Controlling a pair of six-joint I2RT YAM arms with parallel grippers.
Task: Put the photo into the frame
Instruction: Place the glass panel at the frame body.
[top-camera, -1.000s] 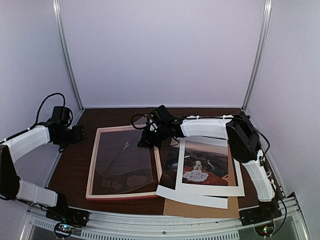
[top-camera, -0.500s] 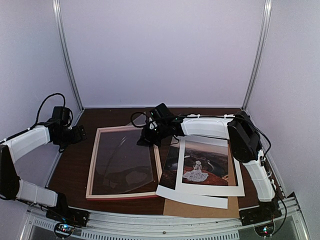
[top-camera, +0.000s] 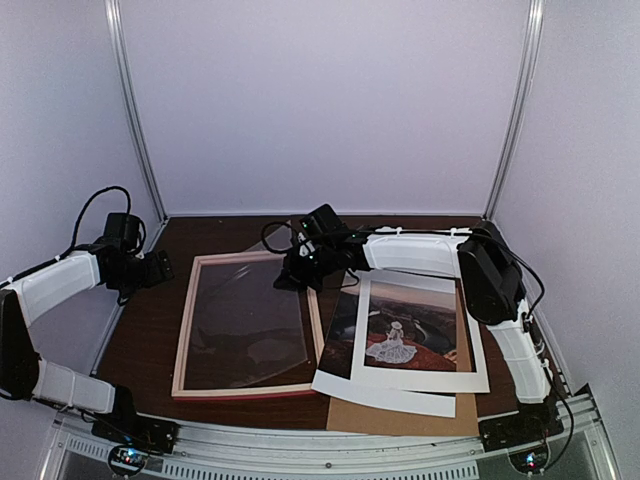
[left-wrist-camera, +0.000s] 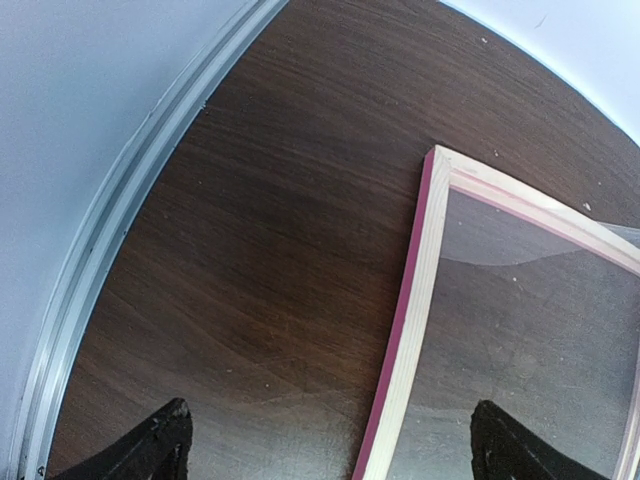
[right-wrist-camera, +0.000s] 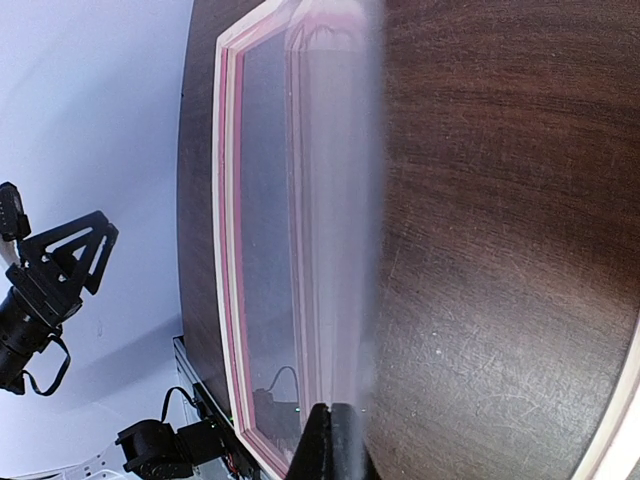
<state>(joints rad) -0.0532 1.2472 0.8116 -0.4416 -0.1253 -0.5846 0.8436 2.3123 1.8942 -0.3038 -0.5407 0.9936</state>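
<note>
The frame (top-camera: 180, 345), pink with pale wood edges, lies flat at left centre; its left rail (left-wrist-camera: 415, 330) shows in the left wrist view. A clear sheet (top-camera: 250, 320) rests inside it with its far right corner raised. My right gripper (top-camera: 291, 274) is shut on that corner, and the sheet (right-wrist-camera: 335, 200) rises blurred from the closed fingers (right-wrist-camera: 338, 412). My left gripper (top-camera: 160, 268) hovers open over the table to the left of the frame, clear of its rail. The photo (top-camera: 340, 335) lies at right, partly under a white window mat (top-camera: 472, 350).
A brown backing board (top-camera: 400, 418) lies beneath the photo and mat near the front edge. White enclosure walls with metal posts (top-camera: 135, 120) close in the dark wooden table (left-wrist-camera: 260, 200) on three sides. A metal rail (left-wrist-camera: 110, 230) borders the table's left side.
My right gripper has shifted slightly with the clear sheet's corner, and the reflections on the sheet have changed. The left arm has not moved.
</note>
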